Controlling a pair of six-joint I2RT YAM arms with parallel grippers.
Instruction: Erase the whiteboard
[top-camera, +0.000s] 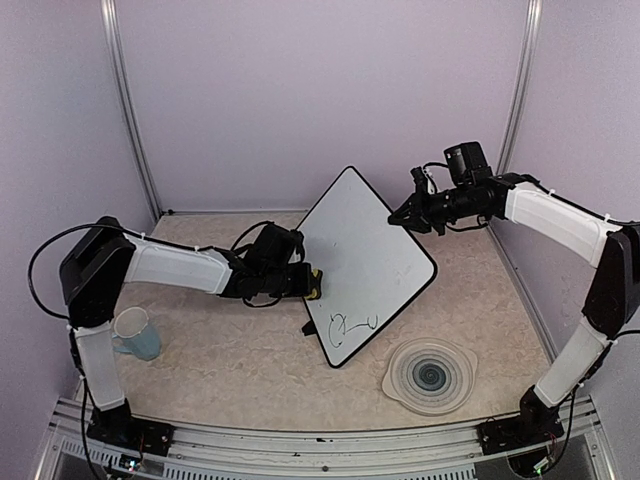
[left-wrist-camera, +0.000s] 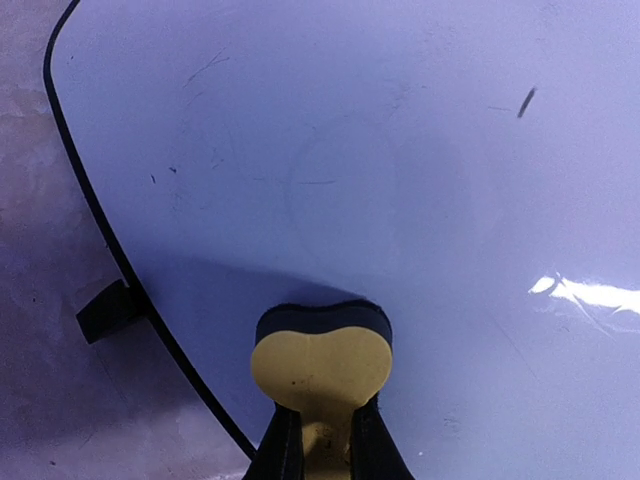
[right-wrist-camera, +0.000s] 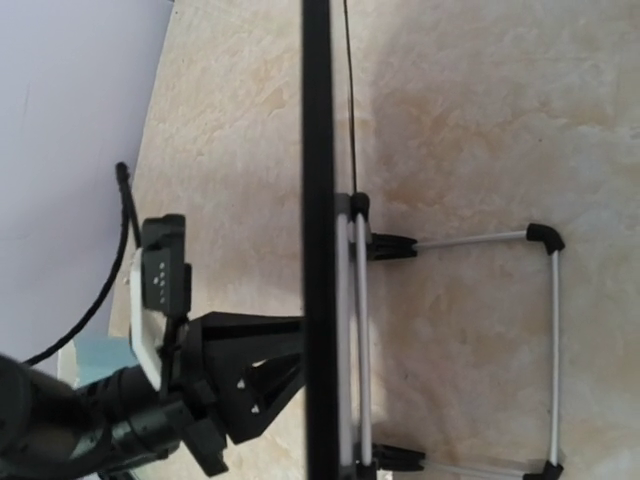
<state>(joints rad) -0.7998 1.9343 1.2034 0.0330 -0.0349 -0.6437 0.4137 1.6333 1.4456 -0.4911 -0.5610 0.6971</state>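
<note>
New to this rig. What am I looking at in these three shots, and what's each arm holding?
Two robot arms are bolted at the near edge of a table. The overhead picture shows both. The other two come from cameras on each wrist.

The whiteboard stands propped on its wire stand, with marker scribbles near its lower corner. A blue mug and a ribbed plate also sit on the table.

The left claw is shut on a yellow eraser pressed against the board face. The right claw is shut at the board's upper right edge, apparently steadying it.
</note>
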